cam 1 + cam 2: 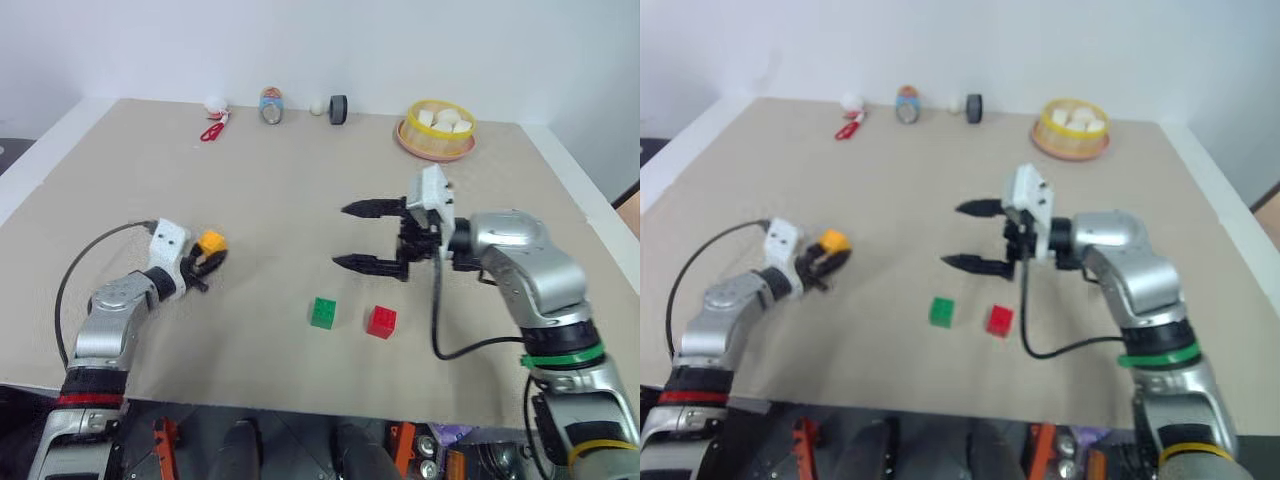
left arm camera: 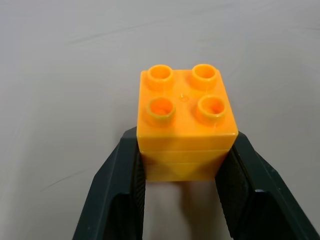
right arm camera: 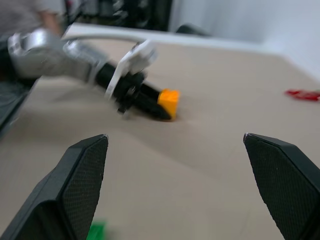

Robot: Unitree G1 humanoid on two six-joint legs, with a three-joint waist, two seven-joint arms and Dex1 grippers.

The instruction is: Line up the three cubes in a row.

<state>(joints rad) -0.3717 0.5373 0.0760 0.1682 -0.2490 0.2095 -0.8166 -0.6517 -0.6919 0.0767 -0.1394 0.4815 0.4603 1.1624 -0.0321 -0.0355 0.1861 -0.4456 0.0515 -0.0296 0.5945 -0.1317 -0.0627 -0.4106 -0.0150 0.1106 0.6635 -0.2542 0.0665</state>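
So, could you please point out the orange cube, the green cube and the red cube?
orange cube [image 2: 186, 116], left wrist view, studded top.
green cube [image 1: 323, 313], left eye view, top face.
red cube [image 1: 381, 321], left eye view, top face.

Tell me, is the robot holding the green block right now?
No, the green cube sits on the table beside the red cube, while the left gripper is shut on the orange-yellow cube.

Silver arms, black cables, green band; black-fingered right hand [image 1: 352, 236].
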